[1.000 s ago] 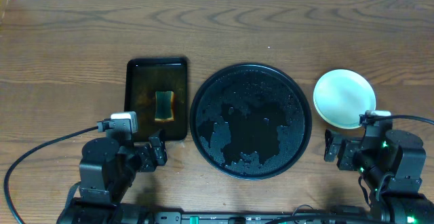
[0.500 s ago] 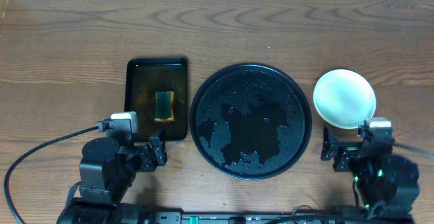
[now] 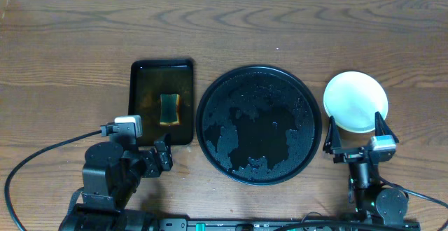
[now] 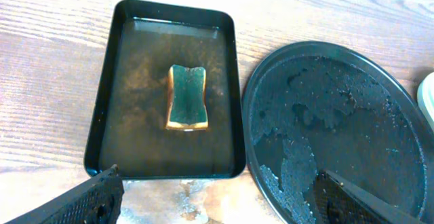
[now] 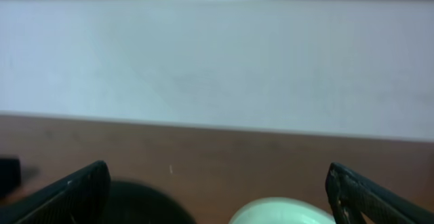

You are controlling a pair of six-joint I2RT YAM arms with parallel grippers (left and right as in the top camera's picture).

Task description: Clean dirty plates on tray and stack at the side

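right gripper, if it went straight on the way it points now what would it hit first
Either the pale wall or the near rim of the pale plate just ahead of the right gripper; it points about level, but its height is unclear, so it might pass over the plate.

A green sponge (image 4: 187, 105) lies in the wet rectangular black tray (image 4: 135, 75); pale wall (image 5: 217, 54) behind.

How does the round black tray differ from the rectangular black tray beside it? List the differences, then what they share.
The round tray is wider than the rectangular tray. The round tray carries only patches of water; the rectangular tray holds a green sponge lying in brownish liquid. Both are black, raised-rimmed and wet, side by side.
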